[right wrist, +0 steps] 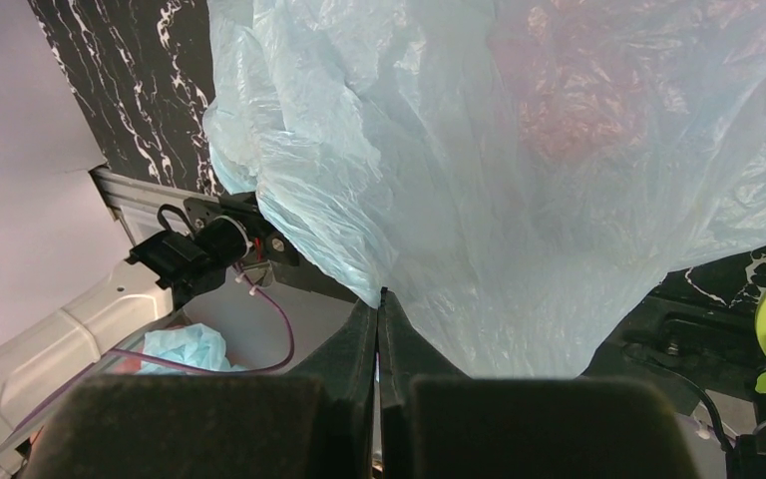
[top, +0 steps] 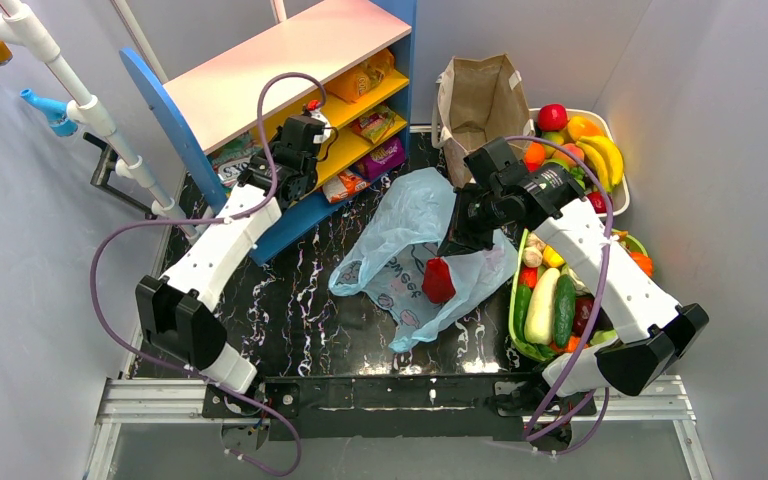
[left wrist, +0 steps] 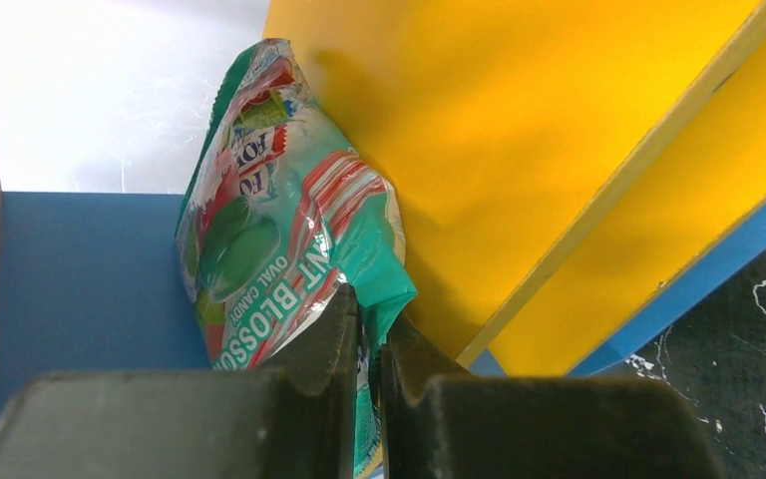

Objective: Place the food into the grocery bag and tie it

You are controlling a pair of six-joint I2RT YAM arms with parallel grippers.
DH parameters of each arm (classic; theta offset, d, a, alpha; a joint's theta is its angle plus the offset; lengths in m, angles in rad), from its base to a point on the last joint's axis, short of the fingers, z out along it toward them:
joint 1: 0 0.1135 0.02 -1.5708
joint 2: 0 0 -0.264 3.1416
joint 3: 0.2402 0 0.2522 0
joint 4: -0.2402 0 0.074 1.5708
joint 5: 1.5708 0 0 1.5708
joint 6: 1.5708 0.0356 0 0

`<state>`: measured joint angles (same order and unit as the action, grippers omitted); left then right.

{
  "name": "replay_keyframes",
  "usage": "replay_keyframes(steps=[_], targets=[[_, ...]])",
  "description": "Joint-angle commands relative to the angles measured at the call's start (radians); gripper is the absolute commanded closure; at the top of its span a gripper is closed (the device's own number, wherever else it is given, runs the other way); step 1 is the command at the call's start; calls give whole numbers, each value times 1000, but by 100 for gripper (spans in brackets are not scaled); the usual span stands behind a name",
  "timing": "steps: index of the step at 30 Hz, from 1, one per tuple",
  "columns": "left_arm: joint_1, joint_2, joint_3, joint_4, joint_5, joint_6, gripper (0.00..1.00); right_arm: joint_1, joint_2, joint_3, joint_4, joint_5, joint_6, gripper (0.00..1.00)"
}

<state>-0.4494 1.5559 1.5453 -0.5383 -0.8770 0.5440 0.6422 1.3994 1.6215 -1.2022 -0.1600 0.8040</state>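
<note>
Left of the grocery bag (top: 410,215), inside the shelf unit (top: 280,70), the left claw (left wrist: 369,364) is pinching the lower edge of a teal-and-white packet (left wrist: 279,220), which leans against a yellow shelf wall. The bag lies crumpled on the black bench (top: 290,310), with a red packet (top: 438,280) at its middle. At the bag's right side, the right claw (right wrist: 378,319) is pressed together on a fold of its film. A green vegetable tray (top: 516,300) is just right of the bag.
</note>
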Motion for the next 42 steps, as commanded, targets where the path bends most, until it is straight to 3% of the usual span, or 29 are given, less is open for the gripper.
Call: replay_keyframes(steps=[1, 6, 14, 31, 35, 42], targets=[[-7, -83, 21, -125, 50, -116, 100, -2, 0, 36, -17, 1, -17, 99], [-86, -154, 55, -204, 99, -196, 100, -3, 13, 58, -21, 3, -23, 99], [-175, -211, 232, -410, 312, -428, 100, -4, 45, 94, -18, 5, -30, 99], [-187, -403, 299, -445, 1268, -591, 100, -10, 99, 174, -15, 3, -35, 99], [-187, -420, 278, -439, 1425, -649, 100, -11, 105, 185, -16, 3, -35, 99], [-208, -484, 67, -326, 1601, -766, 100, -13, 111, 188, -4, -7, -35, 99]])
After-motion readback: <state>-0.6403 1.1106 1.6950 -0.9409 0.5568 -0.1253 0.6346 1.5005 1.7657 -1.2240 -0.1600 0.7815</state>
